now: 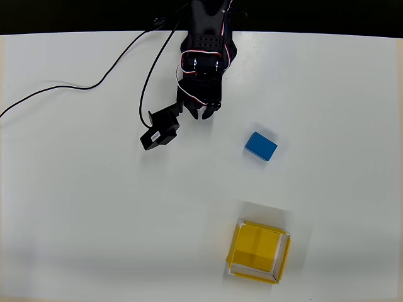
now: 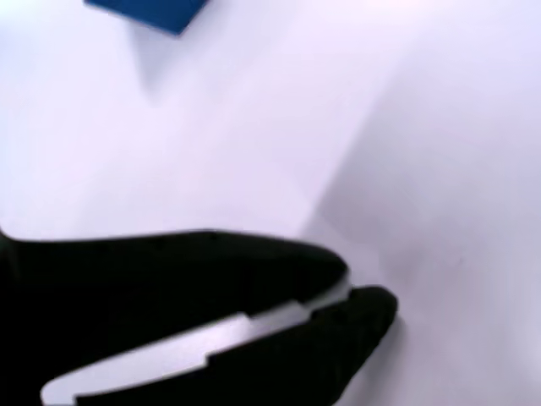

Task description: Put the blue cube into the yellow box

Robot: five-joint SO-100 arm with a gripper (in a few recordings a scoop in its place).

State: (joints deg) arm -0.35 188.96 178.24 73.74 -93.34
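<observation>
Your tool hangs over the white desk with its jaws nearly together and nothing between them (the wrist view shows just a thin slit). The blue cube lies on the desk to the right of the tool and a little lower in the overhead view, well apart, its long axis running diagonally. The yellow box sits farther down, beyond the cube. You'll likely need to open first.

From above you have: the black arm at top centre, gripper over the white table; cube lower right of it; box well below the cube.
</observation>
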